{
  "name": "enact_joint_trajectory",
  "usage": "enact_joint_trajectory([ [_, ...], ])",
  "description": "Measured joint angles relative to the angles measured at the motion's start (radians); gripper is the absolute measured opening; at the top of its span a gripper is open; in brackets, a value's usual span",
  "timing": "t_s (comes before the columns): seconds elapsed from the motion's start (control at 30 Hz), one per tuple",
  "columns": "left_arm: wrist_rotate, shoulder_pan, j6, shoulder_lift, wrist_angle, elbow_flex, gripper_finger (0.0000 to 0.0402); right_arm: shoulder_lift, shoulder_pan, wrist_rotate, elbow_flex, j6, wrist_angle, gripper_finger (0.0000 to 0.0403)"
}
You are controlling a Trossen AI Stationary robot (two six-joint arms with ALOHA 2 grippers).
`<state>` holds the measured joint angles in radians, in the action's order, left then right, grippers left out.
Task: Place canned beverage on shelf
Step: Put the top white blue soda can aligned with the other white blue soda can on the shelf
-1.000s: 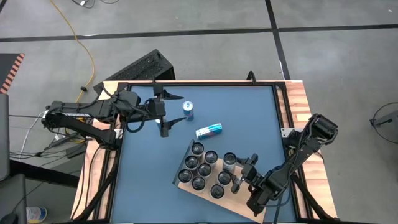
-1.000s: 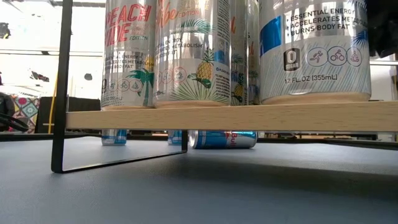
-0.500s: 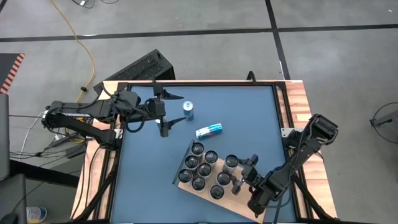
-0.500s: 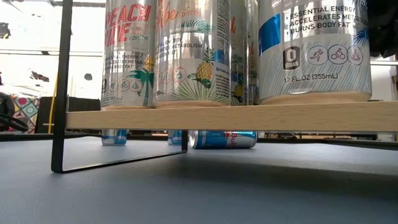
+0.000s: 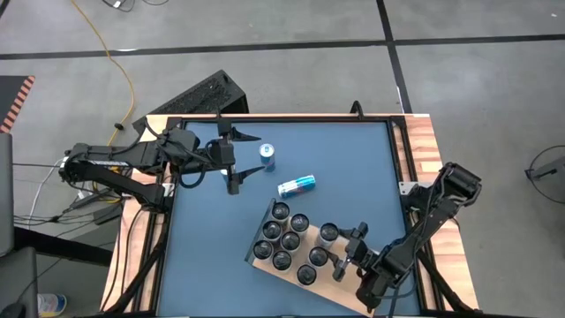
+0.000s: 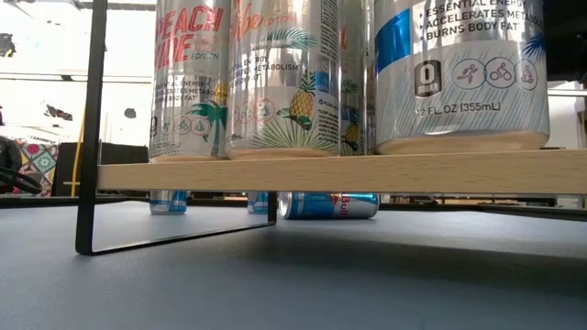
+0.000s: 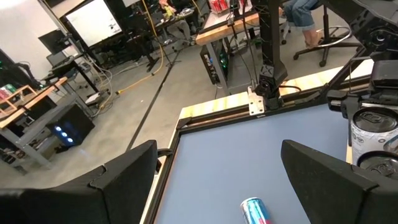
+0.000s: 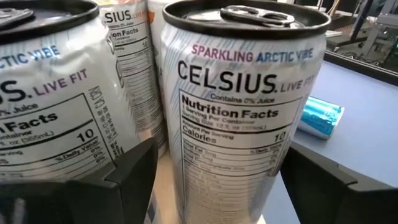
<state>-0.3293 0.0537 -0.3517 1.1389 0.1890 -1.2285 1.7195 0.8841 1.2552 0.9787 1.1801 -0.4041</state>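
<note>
shelf [image 5: 265, 261]: nine cans up, I think | three cans [image 5: 297, 185] left on table | right gripper [image 5: 346, 250] spread beside newest can [image 8: 239, 112] | left gripper [image 5: 231, 162] spread, waiting

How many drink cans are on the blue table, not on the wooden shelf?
3. Two blue-and-silver cans stand upright toward the table's far side; one blue can lies on its side between them and the light-wood shelf. The shelf could hide more.

Your shelf [image 5: 265, 257], a light-wood board, is sitting angled near-right, carrying nine upright cans [image 5: 290, 238]. One blue can [image 5: 297, 185] is lying sideways; two more are standing farther off.
</note>
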Motion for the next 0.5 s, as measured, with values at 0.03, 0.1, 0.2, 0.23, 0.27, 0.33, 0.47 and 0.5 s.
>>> enact_joint_trajectory([
  [0.03,0.000,0.000,-0.001,0.000,0.000,0.000,0.0330,0.000,0.001,-0.001,0.000,0.000,-0.001,0.0311],
  [0.1,0.000,0.000,-0.003,0.000,0.000,0.000,0.0330,0.000,0.006,-0.003,0.000,0.000,-0.008,0.0311],
  [0.2,0.000,0.000,-0.003,0.000,0.000,0.000,0.0330,0.000,0.016,-0.018,0.000,0.000,-0.028,0.0311],
  [0.23,0.000,0.000,-0.003,0.000,0.000,0.000,0.0330,0.000,0.019,-0.023,0.000,0.000,-0.035,0.0311],
  [0.27,0.000,0.000,-0.003,0.000,0.000,0.000,0.0330,0.000,0.021,-0.028,0.000,0.000,-0.038,0.0311],
  [0.33,0.000,0.000,-0.003,0.000,0.000,0.000,0.0330,0.000,0.024,-0.031,0.000,0.000,-0.038,0.0311],
  [0.47,0.000,0.000,-0.003,0.000,0.000,0.000,0.0330,-0.001,0.026,-0.068,0.000,0.038,-0.091,0.0311],
  [0.5,0.000,0.000,-0.003,0.000,0.000,0.000,0.0330,-0.001,0.026,-0.084,0.000,0.067,-0.116,0.0311],
])
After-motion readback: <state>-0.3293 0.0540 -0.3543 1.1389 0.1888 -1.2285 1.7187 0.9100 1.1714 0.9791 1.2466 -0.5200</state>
